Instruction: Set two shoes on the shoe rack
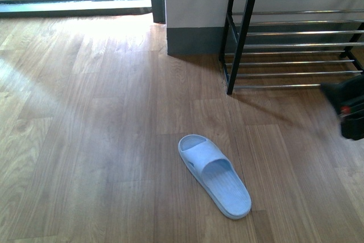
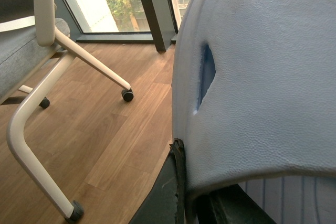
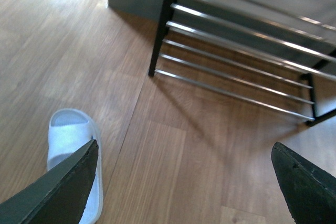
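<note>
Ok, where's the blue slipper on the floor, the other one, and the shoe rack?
Pale blue rubber slide on the floor (image 1: 208,159): front view, its strap.
Second pale blue rubber slide (image 2: 262,77), held up: left wrist view, its strap.
Black metal shoe rack with silver rods (image 1: 243,27): front view, front post.

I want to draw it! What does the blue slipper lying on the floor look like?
The slide is pale blue, one rubbery-looking piece, with a wide strap and fine ridges on its footbed. It lies flat, sole down, on the wooden floor, toe slanting away from the robot, short of the shoe rack and apart from it. Only the floor touches it; the open right gripper is clear of it.
</note>
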Controlling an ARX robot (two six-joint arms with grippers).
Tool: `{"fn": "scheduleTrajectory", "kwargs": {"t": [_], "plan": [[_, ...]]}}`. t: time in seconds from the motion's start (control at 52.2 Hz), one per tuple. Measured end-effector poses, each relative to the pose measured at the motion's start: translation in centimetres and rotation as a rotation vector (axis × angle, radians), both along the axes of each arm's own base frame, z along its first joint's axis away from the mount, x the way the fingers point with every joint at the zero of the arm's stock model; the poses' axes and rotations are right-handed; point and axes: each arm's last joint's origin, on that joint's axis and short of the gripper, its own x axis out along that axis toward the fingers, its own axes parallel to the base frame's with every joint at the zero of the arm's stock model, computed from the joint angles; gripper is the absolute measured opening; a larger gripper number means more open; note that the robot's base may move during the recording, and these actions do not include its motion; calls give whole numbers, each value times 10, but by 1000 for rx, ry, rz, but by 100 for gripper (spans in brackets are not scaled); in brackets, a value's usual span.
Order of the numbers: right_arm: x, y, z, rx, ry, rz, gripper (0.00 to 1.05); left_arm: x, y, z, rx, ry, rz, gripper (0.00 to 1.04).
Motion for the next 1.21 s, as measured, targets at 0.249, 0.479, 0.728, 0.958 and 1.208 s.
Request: {"fn": "scheduleTrajectory", "kwargs": {"t": [0.249, 0.479, 0.728, 0.958, 1.208], "plan": [[44, 15, -106, -54, 269, 49, 96, 0, 0, 0, 0, 0, 0, 2], [61, 29, -156, -55, 339, 91, 96, 0, 0, 0, 0, 0, 0, 2], [67, 44, -188, -50, 394, 158, 96, 0, 0, 0, 0, 0, 0, 2], [66, 49, -193, -50, 423, 188, 96, 0, 0, 0, 0, 0, 0, 2], [65, 49, -192, -52, 425, 186, 96, 0, 0, 0, 0, 0, 0, 2]]}}
